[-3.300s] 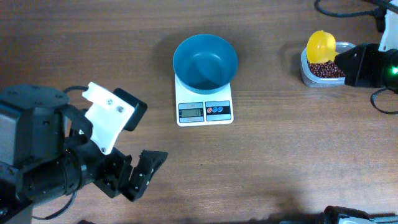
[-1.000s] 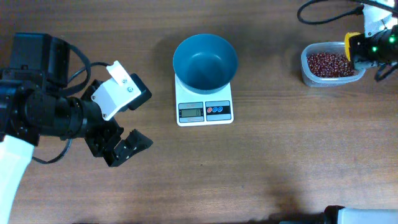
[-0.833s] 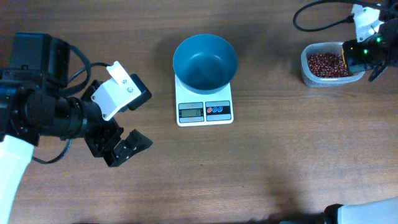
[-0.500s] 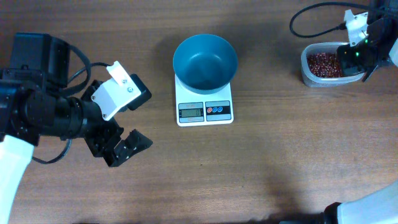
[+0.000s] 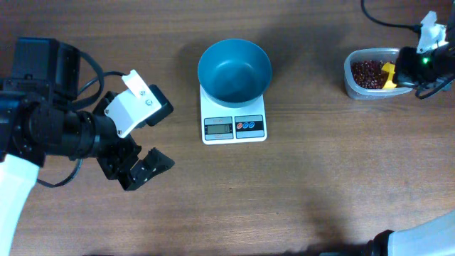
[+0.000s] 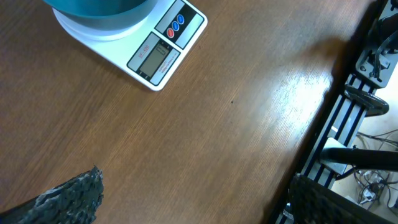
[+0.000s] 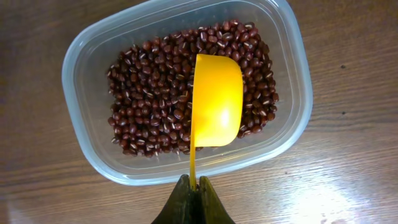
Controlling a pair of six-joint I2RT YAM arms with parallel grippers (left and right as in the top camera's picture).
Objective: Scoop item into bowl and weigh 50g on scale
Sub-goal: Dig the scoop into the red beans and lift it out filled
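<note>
Now, overhead: bowl (image 5: 234,71) empty on scale (image 5: 234,126). Left gripper (image 5: 149,171) spread, holding nothing. Scoop (image 5: 388,75), unseen half a second ago, back in tub (image 5: 353,75).
Left wrist: scale display unreadable.
Right wrist: right gripper (image 7: 193,199) pinched on scoop handle, scoop resting among beans (image 7: 155,81); first load likely imminent.

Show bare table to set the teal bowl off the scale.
Widest free patch: wooden tabletop between the white square digital scale and the clear plastic tub. Also the strip in front of the scale. Crowded: left side under the left arm, far-right corner with tub, right arm, cable.
</note>
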